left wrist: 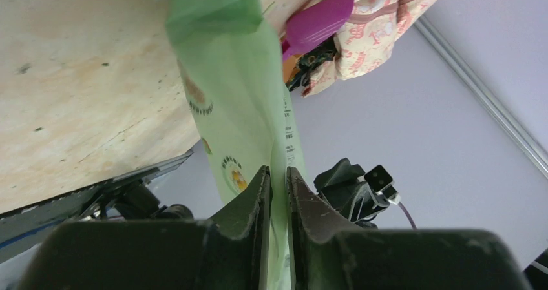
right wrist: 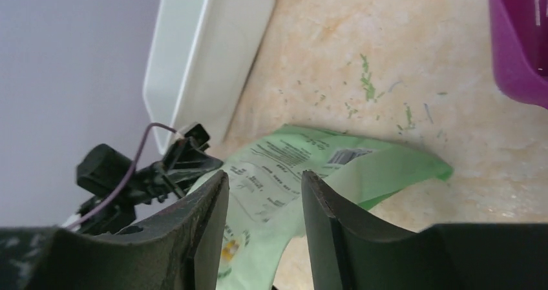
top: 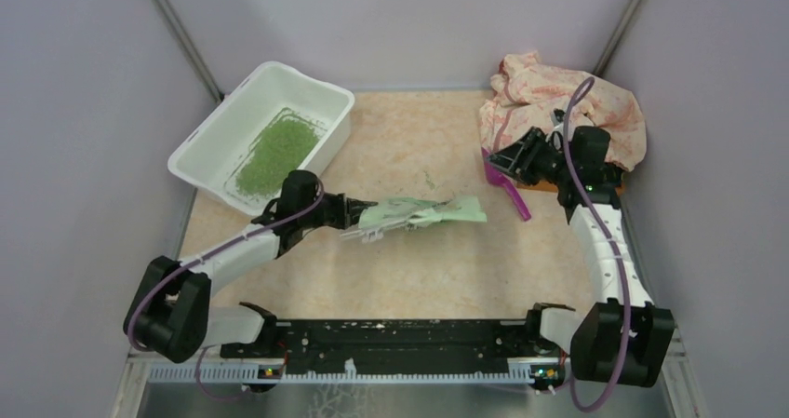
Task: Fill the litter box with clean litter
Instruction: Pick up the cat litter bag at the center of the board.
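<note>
The white litter box stands at the back left, with a patch of green clean litter in it. Its side shows in the right wrist view. My left gripper is shut on the end of a light green printed bag, which stretches right over the table; the bag runs up between the fingers in the left wrist view. My right gripper is open and empty at the back right, beside a purple scoop. The bag lies close in front of its fingers.
A crumpled pink patterned cloth lies at the back right behind the right gripper. A few green granules are scattered on the beige tabletop. Grey walls close the left, right and back sides.
</note>
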You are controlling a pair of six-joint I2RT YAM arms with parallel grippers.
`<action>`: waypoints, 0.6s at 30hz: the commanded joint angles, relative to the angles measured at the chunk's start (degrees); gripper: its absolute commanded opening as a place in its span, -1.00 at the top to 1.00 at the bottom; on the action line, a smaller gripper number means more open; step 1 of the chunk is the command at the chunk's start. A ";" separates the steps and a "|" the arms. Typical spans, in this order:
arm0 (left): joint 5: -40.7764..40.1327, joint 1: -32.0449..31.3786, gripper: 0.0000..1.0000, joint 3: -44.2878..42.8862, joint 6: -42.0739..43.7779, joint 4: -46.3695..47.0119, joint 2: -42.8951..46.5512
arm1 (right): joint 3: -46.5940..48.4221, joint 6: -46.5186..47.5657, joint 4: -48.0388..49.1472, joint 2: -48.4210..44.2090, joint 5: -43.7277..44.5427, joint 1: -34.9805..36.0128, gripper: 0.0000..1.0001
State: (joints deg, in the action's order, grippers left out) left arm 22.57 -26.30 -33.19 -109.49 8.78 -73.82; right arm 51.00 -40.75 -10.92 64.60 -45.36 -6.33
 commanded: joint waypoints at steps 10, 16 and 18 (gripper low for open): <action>5.63 2.05 0.61 -3.69 4.37 -4.63 -0.42 | 14.58 24.75 -19.75 -3.72 14.99 12.05 0.02; 5.51 2.05 0.61 -7.20 4.64 -5.92 -2.24 | 17.11 39.40 -22.17 -11.78 26.48 29.24 0.01; 5.61 2.06 0.61 -8.86 5.34 -7.13 -3.09 | 17.50 46.57 -24.42 -13.37 28.54 35.46 0.01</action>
State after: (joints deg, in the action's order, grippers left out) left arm 26.85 -24.60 -37.58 -105.51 1.17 -75.94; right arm 65.06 -9.21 -32.12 55.46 -24.14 20.27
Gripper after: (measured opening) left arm 0.193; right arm 0.494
